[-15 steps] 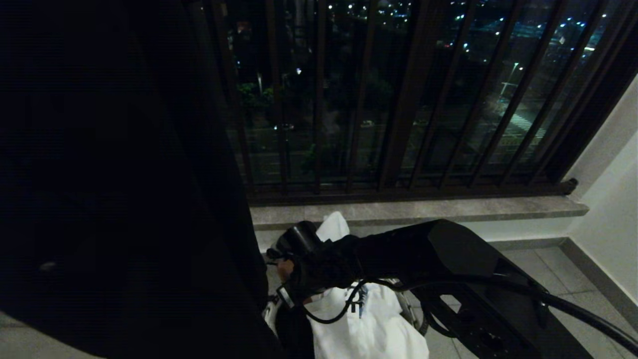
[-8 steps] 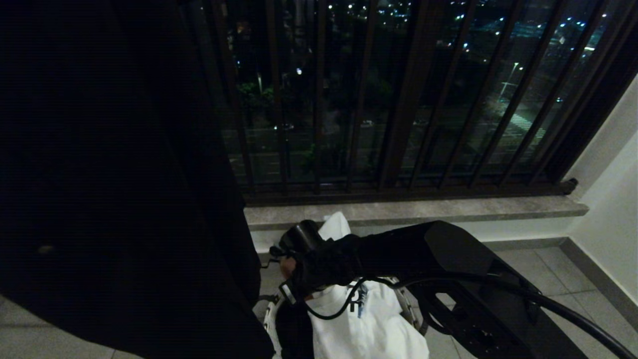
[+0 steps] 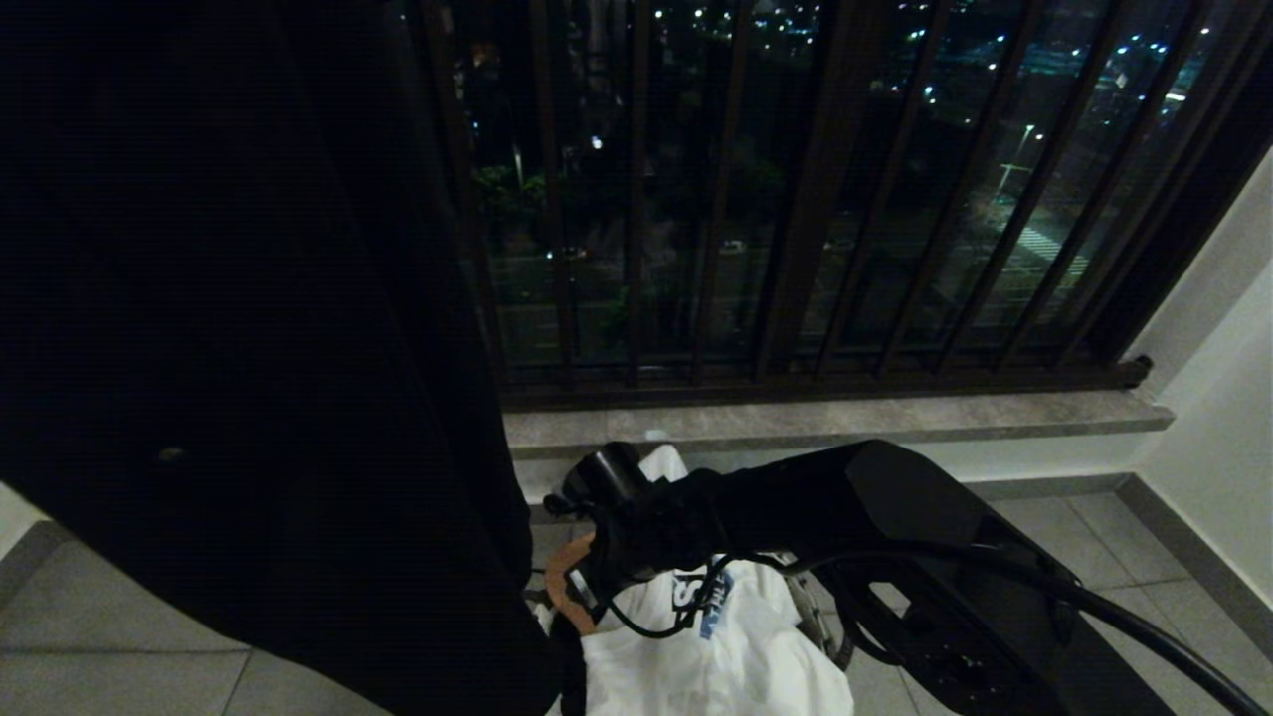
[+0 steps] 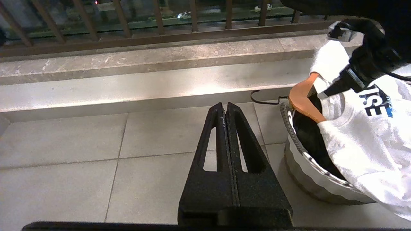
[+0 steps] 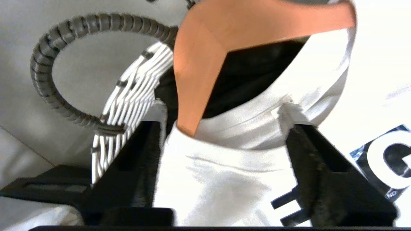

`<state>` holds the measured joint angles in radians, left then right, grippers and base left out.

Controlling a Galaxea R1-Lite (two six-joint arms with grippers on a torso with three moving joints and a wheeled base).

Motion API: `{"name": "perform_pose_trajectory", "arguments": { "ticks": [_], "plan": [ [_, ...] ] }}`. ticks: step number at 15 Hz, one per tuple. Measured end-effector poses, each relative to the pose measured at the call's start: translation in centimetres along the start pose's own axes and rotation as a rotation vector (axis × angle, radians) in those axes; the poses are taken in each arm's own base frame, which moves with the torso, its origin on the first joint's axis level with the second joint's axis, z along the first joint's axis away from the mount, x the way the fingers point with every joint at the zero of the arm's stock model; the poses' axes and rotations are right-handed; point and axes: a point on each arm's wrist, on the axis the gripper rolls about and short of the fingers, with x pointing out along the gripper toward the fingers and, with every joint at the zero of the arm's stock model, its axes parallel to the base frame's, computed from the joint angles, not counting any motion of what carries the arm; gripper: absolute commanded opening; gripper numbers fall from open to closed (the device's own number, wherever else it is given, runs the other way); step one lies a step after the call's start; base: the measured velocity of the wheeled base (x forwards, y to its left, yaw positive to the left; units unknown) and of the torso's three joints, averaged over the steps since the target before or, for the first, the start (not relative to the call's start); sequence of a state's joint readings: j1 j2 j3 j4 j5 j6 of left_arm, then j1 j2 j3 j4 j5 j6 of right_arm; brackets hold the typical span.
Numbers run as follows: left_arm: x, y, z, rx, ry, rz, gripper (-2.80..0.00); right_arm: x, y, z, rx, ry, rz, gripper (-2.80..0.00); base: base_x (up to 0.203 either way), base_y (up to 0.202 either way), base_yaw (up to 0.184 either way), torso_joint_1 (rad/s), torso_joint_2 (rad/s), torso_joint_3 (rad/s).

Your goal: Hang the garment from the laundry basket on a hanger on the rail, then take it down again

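The right hand was down over the laundry basket, its two black fingers spread wide on either side of the white garment. The fingers flanked the cloth just below the collar; whether they touched it could not be told. An orange-brown hanger sat inside the garment's neck opening, its thin dark hook poking out past the basket's rim toward the stone ledge. The garment, with dark and blue lettering on its front, was draped over the basket and spilling down its side. The basket stood on the tiled floor just below the ledge and the barred window. Its grey ring-shaped loop handle curved up beside the pale ribbed wall.

The left hand hung low over the floor, well to the side of the basket, fingers pressed together and holding nothing.

A large dark cloth filled the left of the head view.
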<state>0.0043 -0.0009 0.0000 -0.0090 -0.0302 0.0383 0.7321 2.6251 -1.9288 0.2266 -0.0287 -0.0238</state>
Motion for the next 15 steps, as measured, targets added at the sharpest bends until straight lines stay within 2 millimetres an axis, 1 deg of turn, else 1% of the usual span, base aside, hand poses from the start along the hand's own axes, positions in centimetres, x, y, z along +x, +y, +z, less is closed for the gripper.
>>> {"name": "perform_pose_trajectory", "arguments": {
  "ticks": [3, 6, 7, 8, 12, 15],
  "plan": [
    [0.0, 0.0, 0.0, 0.0, 0.0, 0.0, -2.8, -0.4, 0.3, -0.2, 0.001, 0.009, 0.003, 0.0, 0.0, 0.0, 0.0, 0.0, 0.0, 0.0],
    [0.0, 0.0, 0.0, 0.0, 0.0, 0.0, -2.8, -1.6, 0.7, -0.2, -0.003, 0.014, 0.007, 0.0, 0.0, 0.0, 0.0, 0.0, 0.0, 0.0],
    [0.0, 0.0, 0.0, 0.0, 0.0, 0.0, -2.8, -2.1, 0.9, -0.3, -0.002, 0.017, 0.004, -2.48, 0.0, 0.0, 0.0, 0.0, 0.0, 0.0],
    [0.0, 0.0, 0.0, 0.0, 0.0, 0.0, -2.8, -2.6, 1.2, -0.4, 0.002, 0.02, 0.004, -2.8, 0.0, 0.0, 0.0, 0.0, 0.0, 0.0],
    [0.0, 0.0, 0.0, 0.0, 0.0, 0.0, -2.8, -5.3, 2.3, -1.1, 0.016, 0.021, 0.016, -2.8, 0.0, 0.0, 0.0, 0.0, 0.0, 0.0],
    [0.0, 0.0, 0.0, 0.0, 0.0, 0.0, -2.8, -8.2, 3.0, -1.9, 0.026, -0.002, 0.017, -2.8, 0.0, 0.0, 0.0, 0.0, 0.0, 0.0]
  ]
}}
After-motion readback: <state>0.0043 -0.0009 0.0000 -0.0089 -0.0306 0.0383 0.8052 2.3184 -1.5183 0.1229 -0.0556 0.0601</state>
